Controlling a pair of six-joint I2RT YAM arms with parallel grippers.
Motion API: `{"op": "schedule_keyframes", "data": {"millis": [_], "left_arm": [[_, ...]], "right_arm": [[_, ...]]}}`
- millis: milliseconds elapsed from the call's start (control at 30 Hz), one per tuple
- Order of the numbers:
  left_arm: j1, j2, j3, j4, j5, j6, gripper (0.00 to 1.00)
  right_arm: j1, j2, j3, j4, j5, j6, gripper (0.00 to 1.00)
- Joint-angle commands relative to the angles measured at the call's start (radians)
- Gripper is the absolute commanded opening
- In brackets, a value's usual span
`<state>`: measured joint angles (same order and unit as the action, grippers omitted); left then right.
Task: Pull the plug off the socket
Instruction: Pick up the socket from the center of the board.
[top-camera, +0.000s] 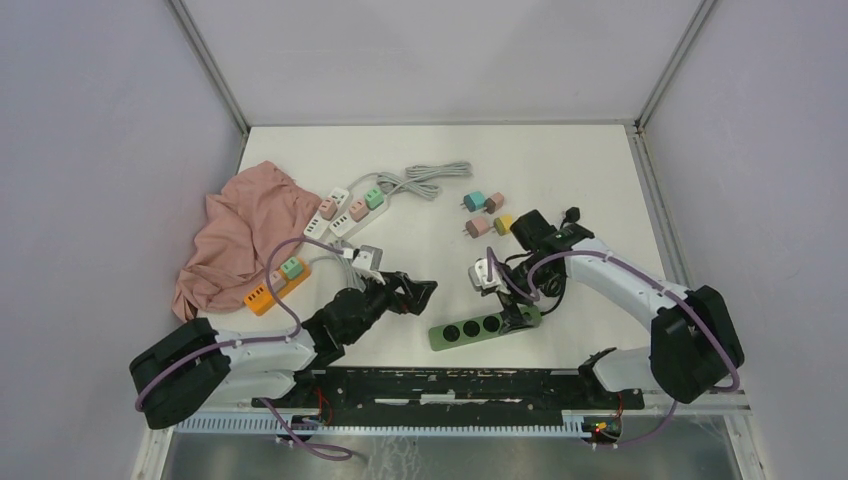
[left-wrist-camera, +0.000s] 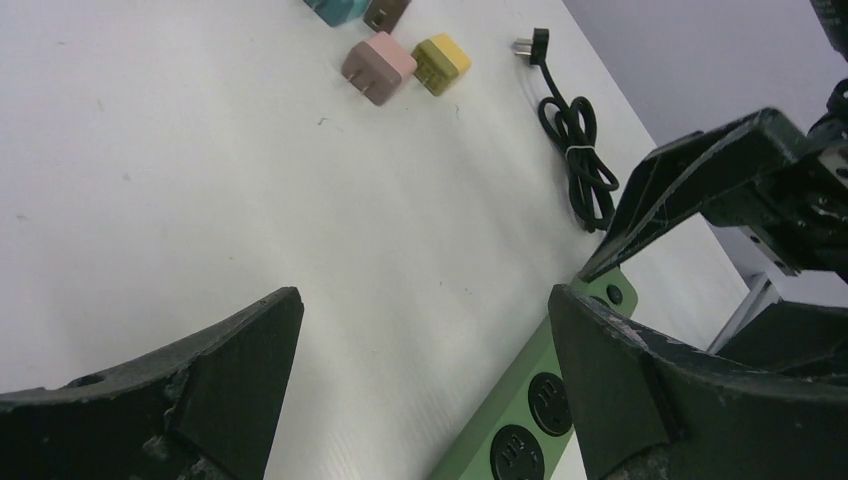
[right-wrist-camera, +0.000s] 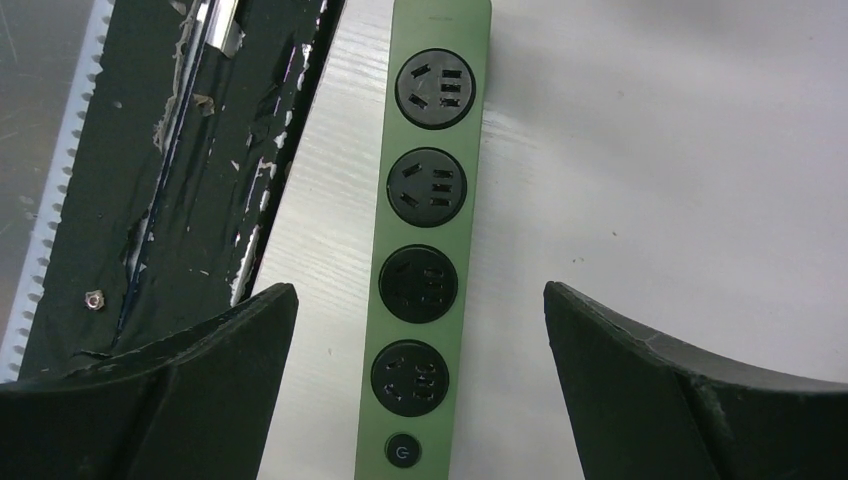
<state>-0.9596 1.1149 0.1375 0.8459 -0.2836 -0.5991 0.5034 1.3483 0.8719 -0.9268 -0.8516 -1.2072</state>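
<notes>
On a matte white table (top-camera: 560, 170), a long flat green power strip (right-wrist-camera: 432, 140) is found near the front edge, its four round black sockets exposed. The right gripper (right-wrist-camera: 420, 300) above it and the left gripper (left-wrist-camera: 425, 300) beside it are held spread wide, nothing grasped. A cubic pink plug (left-wrist-camera: 378, 68) and a yellow plug (left-wrist-camera: 441, 63) are set close together.

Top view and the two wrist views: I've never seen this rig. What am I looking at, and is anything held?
The top view looks down from behind two robot arms at the table's near edge. Each wrist view rides on one arm, its dark fingers framing the shot. The left gripper and right gripper are open, holding nothing. The right hangs over a green power strip with empty sockets. Further back: white strips and an orange strip with plugs in, loose cube plugs, a pink cloth.
</notes>
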Motion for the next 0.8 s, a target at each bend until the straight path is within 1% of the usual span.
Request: {"op": "schedule_keyframes", "data": {"millis": [0, 167, 367, 500, 600, 667, 767], "left_arm": [[0.006, -0.073, 0.005, -0.07, -0.111, -0.013, 1.0], [0.005, -0.134, -0.024, -0.074, -0.139, -0.016, 1.0], [0.006, -0.163, -0.028, -0.098, -0.152, -0.013, 1.0], [0.005, -0.187, -0.038, -0.111, -0.168, -0.011, 1.0], [0.006, -0.21, -0.046, -0.123, -0.18, -0.01, 1.0], [0.006, -0.225, -0.05, -0.131, -0.189, -0.007, 1.0], [0.005, -0.243, -0.055, -0.141, -0.196, -0.005, 1.0]], "right_arm": [[0.074, 0.024, -0.004, 0.076, 0.067, 0.065, 1.0], [0.193, 0.076, -0.002, 0.116, 0.19, 0.103, 1.0], [0.329, 0.133, -0.006, 0.182, 0.358, 0.142, 1.0], [0.387, 0.158, -0.002, 0.199, 0.435, 0.139, 1.0], [0.409, 0.17, -0.004, 0.196, 0.458, 0.124, 0.92], [0.419, 0.176, -0.002, 0.195, 0.47, 0.117, 0.83], [0.421, 0.182, 0.012, 0.192, 0.481, 0.126, 0.6]]}}
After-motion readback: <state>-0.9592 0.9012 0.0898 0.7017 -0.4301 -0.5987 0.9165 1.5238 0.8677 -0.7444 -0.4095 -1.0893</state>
